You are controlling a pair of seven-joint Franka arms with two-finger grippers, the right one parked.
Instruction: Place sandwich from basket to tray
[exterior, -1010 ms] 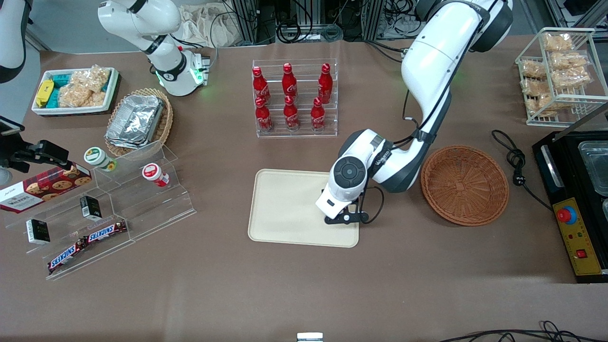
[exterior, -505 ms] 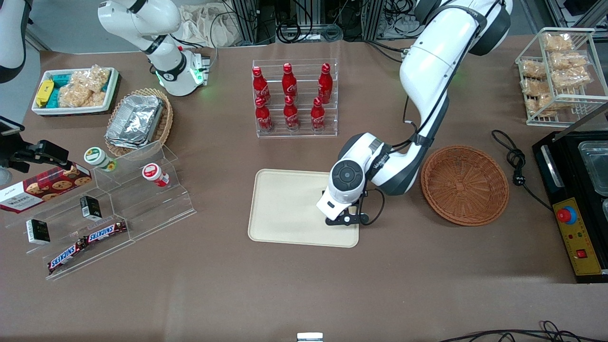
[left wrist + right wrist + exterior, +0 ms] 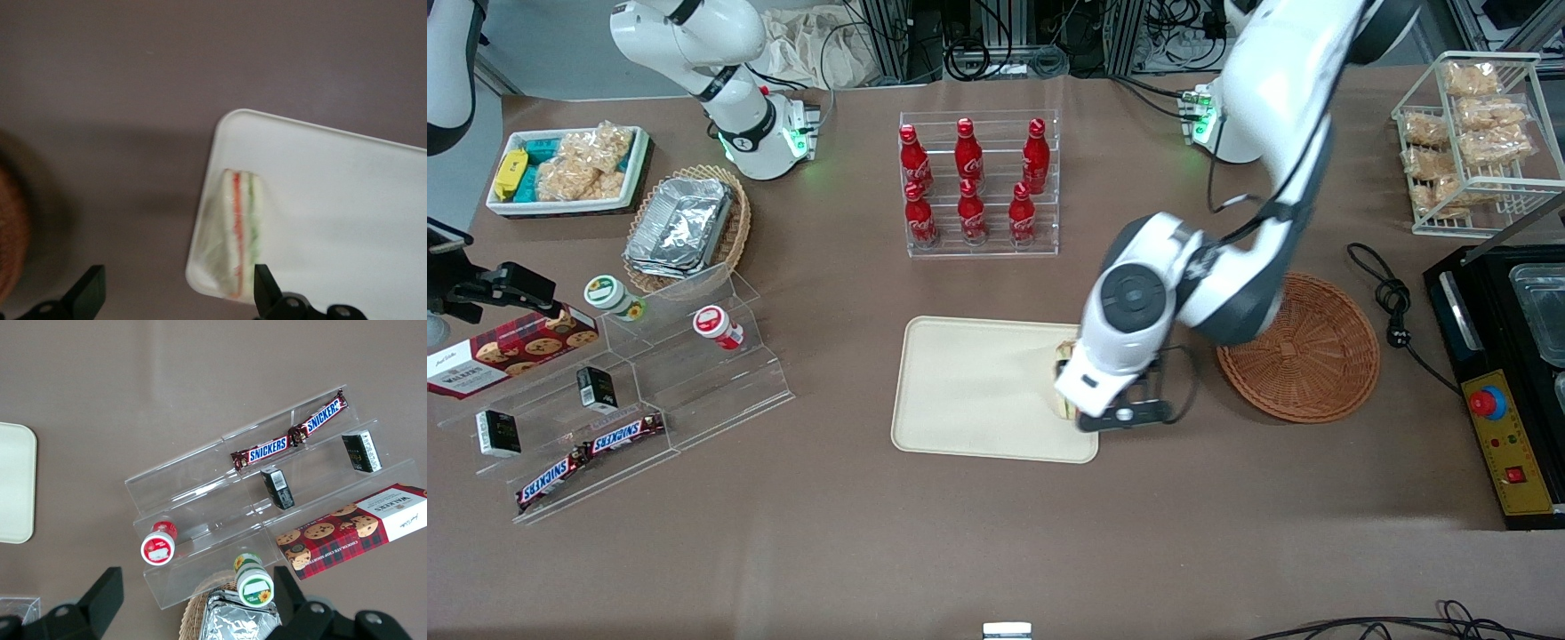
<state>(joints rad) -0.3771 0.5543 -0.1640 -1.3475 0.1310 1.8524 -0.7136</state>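
Readable stuff first: two Snickers bars (image 3: 288, 435) sit end to end on the clear stepped display (image 3: 694, 373), next to a red tartan Walkers cookie box (image 3: 360, 528), and six red Coca-Cola bottles (image 3: 970, 182) stand in two rows of three in a clear rack. On the display there are also two small dark boxes (image 3: 277, 488) and two lidded cups, one red-and-white (image 3: 159, 547), one green with a sunflower (image 3: 253, 581). One sandwich (image 3: 237, 235) stands upright on the tray (image 3: 969, 391), right along the short edge nearest the basket (image 3: 1303, 348), with its long axis running along that edge and the orange and green filling stripes facing up. The end effector (image 3: 179, 292) hangs above it with its fingers (image 3: 90, 291) spread wide, gripping nothing. The basket sits just beside the tray on the counter (image 3: 996, 533), toward the working arm's end.
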